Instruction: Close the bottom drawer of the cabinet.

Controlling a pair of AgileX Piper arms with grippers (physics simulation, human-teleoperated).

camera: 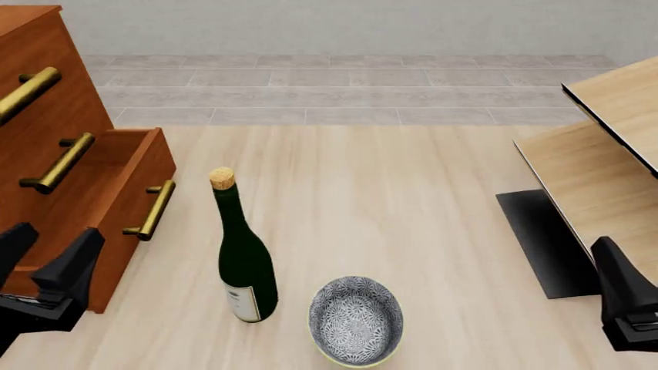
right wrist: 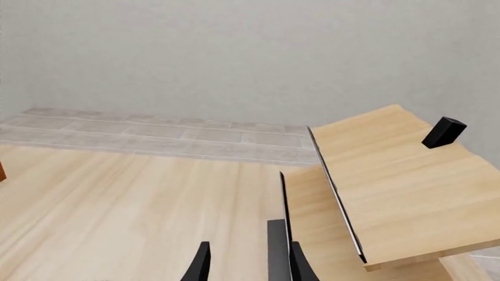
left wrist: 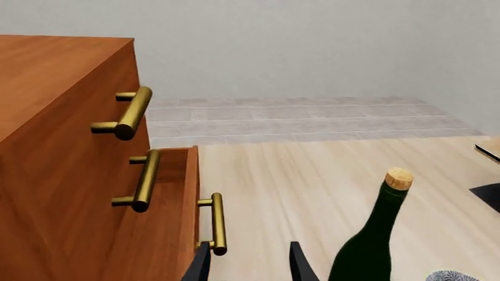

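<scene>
At far left of the counter (camera: 411, 193) stands the cabinet (camera: 52, 100), bottom drawer (camera: 129, 208) pulled out past the two shut ones above. Its brass handle (camera: 154, 210) faces the middle of the counter. Left end effector (camera: 41, 266) hovers just beside the drawer front, fingers spread, gripping nothing; in the left wrist view the handle (left wrist: 218, 222) sits near one fingertip (left wrist: 199, 263).

Best move, I'd say: no grasp needed. Set the left fingers flat against the drawer front near the handle and push straight toward the cabinet body, square to the face so it doesn't jam. Keep the elbow off the wine bottle (camera: 243, 254), which stands close by and looks easy to tip.

Next right: patterned bowl (camera: 356, 320), just beside the bottle. Far right, light-wood shelf unit (camera: 596, 162) with black base (camera: 545, 239); right end effector (camera: 627, 297) hangs near it, fingers apart, empty, not needed.

Writing: bottle has a pale label (camera: 243, 299), text too small to read. No other markings.
</scene>
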